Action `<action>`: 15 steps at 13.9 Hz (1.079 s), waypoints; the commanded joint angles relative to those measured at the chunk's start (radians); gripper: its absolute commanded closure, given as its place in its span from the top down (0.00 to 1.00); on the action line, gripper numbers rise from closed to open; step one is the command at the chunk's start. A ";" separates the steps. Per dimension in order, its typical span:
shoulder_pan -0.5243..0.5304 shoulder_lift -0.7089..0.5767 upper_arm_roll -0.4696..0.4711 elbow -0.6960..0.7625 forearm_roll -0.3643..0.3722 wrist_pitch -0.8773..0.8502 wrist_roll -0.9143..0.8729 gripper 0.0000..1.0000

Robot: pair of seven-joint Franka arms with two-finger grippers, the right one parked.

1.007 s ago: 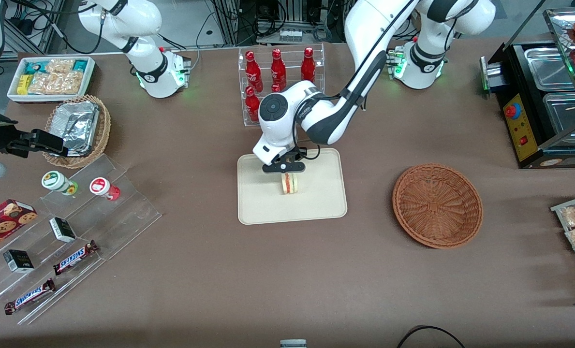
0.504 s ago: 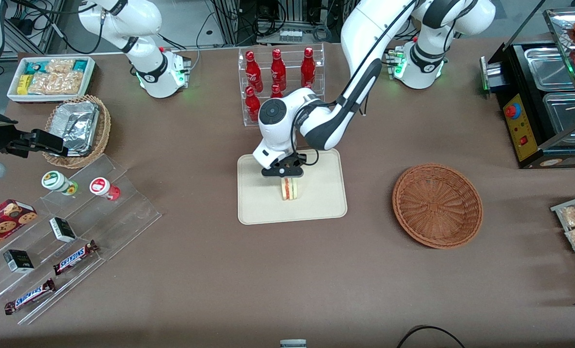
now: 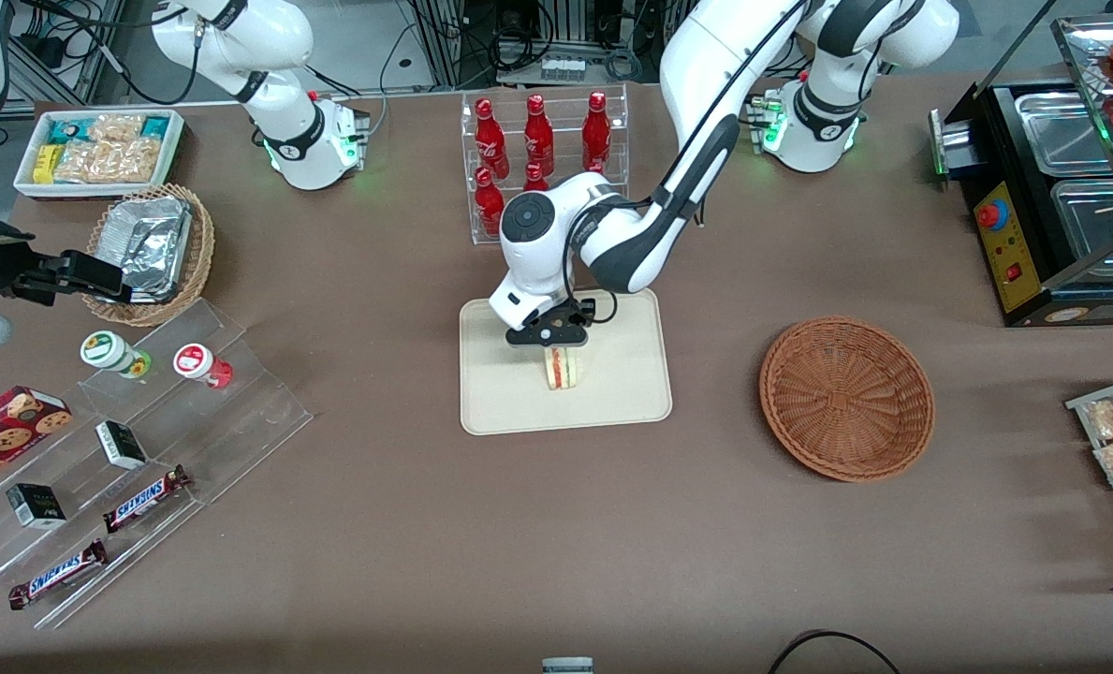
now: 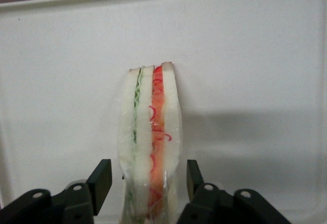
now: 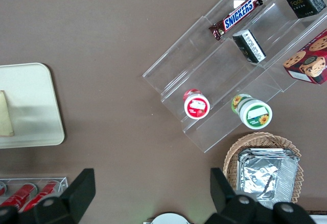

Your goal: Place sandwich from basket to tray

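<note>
The sandwich (image 3: 561, 367) is stood on edge on the tray (image 3: 612, 393), near its middle. The gripper (image 3: 552, 339) is positioned directly above it, fingers (image 4: 100, 179) spread slightly apart from the bread. The basket (image 3: 846, 397) is set well apart, toward the working arm's end.

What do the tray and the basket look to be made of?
The tray looks like smooth matte cream plastic: even surface, moulded rounded rim. The sandwich stands on it between the open gripper fingers. The basket, standing empty toward the working arm's end, looks like reddish-brown woven wicker, its strands radiating from the centre.
</note>
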 commanded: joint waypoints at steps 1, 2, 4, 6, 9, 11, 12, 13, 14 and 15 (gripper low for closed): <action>-0.002 -0.067 0.012 0.012 0.009 -0.061 -0.069 1.00; 0.014 -0.096 0.017 0.012 0.009 -0.092 -0.084 1.00; 0.048 -0.168 0.017 0.012 0.008 -0.168 -0.083 1.00; 0.067 -0.243 0.018 0.012 0.009 -0.248 -0.077 1.00; 0.123 -0.331 0.020 0.007 0.012 -0.388 -0.048 1.00; 0.194 -0.378 0.018 0.007 0.009 -0.422 0.024 1.00; 0.220 -0.412 0.020 0.007 0.008 -0.449 0.062 1.00; 0.257 -0.440 0.020 0.006 0.005 -0.486 0.111 1.00; 0.302 -0.467 0.020 0.006 -0.017 -0.521 0.177 1.00; 0.336 -0.496 0.020 0.004 -0.040 -0.555 0.243 1.00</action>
